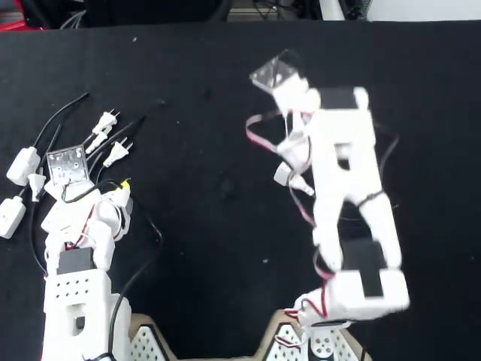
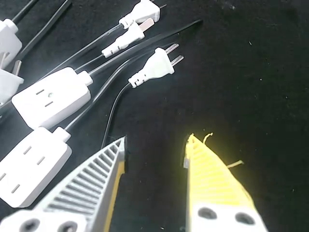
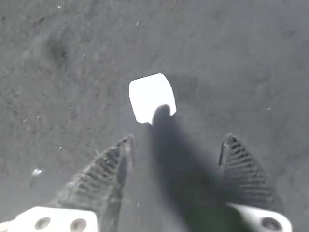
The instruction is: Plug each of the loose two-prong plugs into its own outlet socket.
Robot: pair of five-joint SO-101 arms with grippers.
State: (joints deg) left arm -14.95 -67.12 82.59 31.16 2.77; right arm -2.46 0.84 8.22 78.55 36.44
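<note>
Four white two-prong plugs on black cords lie at the table's left: one (image 2: 154, 65) nearest my left gripper (image 2: 154, 147), two more (image 2: 123, 41) (image 2: 141, 13) beyond it, one by the sockets. In the high view the first three sit in a cluster (image 1: 109, 137). White outlet sockets (image 2: 50, 99) (image 2: 31, 164) lie beside them, near the left edge (image 1: 22, 165) (image 1: 10, 216). My left gripper (image 1: 69, 162) is open just short of the nearest plug, holding nothing. My right gripper (image 3: 176, 147) is open and empty over bare black cloth mid-table (image 1: 276, 74).
Black cords (image 1: 64, 113) trail from the plugs and sockets across the left side. A small white patch (image 3: 150, 96) lies on the cloth ahead of the right gripper. A black cloth (image 1: 203, 188) covers the table between the arms.
</note>
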